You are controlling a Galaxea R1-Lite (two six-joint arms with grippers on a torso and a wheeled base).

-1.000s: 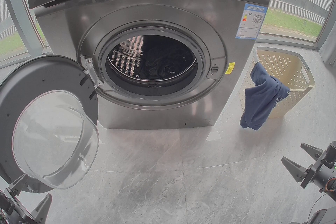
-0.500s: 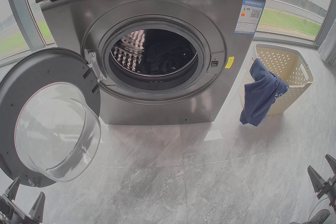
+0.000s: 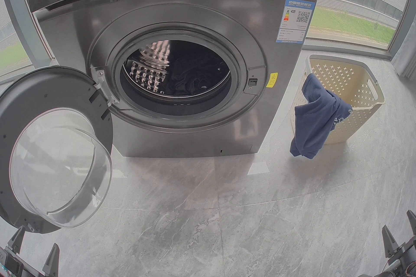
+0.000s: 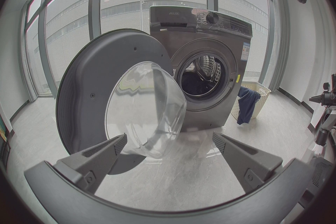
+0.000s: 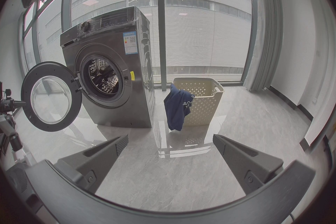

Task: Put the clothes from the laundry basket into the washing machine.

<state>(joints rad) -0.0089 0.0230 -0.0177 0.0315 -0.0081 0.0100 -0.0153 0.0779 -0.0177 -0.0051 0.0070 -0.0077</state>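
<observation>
The right gripper [image 3: 398, 230] has drawn back toward the robot, wide open and empty, like the left gripper [image 3: 37, 243]. A blue garment [image 3: 318, 120] hangs over the laundry basket's [image 3: 370, 76] near rim, beside the washing machine [image 3: 186, 9]. Dark clothes [image 3: 195, 74] lie in its drum, and its open door [image 3: 43, 91] stands before the left gripper.

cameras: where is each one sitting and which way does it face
Head view: on the robot's head, looking forward and down at the washing machine and open door; left gripper and right gripper at the bottom corners.
Left wrist view: low, behind the open left gripper, facing the door.
Right wrist view: low, behind the open right gripper, facing the laundry basket and blue garment.
Shared: all three show the washing machine, laundry basket and blue garment.
</observation>
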